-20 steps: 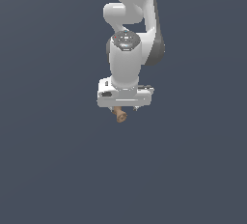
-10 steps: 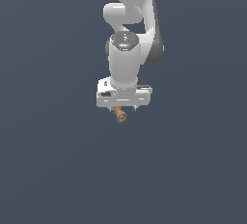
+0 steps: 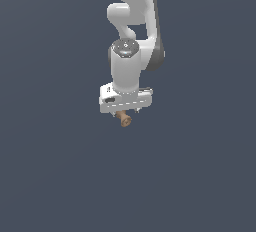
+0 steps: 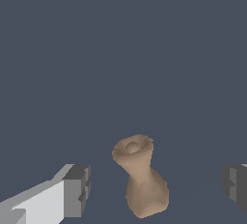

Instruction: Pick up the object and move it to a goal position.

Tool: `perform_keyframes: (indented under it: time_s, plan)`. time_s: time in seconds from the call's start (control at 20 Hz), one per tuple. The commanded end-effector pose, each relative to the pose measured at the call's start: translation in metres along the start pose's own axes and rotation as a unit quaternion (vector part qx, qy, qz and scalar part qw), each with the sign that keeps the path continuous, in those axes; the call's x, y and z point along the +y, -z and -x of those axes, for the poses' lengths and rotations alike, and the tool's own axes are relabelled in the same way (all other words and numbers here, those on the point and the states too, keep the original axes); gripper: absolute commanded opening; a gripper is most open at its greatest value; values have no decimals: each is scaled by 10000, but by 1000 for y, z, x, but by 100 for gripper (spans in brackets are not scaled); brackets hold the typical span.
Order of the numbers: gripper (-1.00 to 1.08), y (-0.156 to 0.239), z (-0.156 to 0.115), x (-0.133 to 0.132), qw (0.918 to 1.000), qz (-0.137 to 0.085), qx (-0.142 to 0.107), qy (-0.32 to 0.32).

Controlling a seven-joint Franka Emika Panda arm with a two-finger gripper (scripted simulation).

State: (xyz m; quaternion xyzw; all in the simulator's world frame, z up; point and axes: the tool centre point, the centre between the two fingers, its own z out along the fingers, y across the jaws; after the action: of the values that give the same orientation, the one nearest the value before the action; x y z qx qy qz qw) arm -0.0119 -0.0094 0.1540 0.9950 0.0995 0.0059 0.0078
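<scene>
Exterior and wrist views of a white Franka arm with its white, grey-padded end effector (image 4: 154,187) poised over a small tan-brown, matte, clay-like lumpy object (image 4: 139,176). In the wrist view the two fingers stand spread wide, one dark grey pad (image 4: 77,190) on each side of the object, with clear gaps between pads and object; nothing is pinched. The object lies between them on the plain dark blue-grey bench (image 4: 120,49), which appears flat, uniform and featureless. In the exterior view the object (image 3: 124,120) shows just under the end effector (image 3: 125,110), mostly hidden by the white hand body. Its form is irregular: a bulbous, rounded lobe at one end, a narrowed waist, and a flared end with a shallow hollow and a knobby rim. Judged from shape and finish, it is probably rigid and light, with a dull surface that should offer fair friction; no sheen suggests slipperiness. The curved flanks could let it roll or twist under uneven pressure. The waist looks the best place to take hold, since the wider lobe and flare on either side would resist sliding out; the bulbous lobe is a second choice. The object is narrower than the finger spread, so closure has ample margin. No goal marker is visible.
</scene>
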Motion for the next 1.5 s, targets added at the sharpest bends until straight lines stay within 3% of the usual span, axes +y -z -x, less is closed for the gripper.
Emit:
perform_keyframes:
  time_s: [0.0, 0.7, 1.45]
  plan:
    - [100, -8, 8, 1, 9997, -12, -9, 244]
    - [100, -45, 47, 4, 9898, -81, -35, 1423]
    - [100, -66, 53, 4, 9878, -90, -38, 1557]
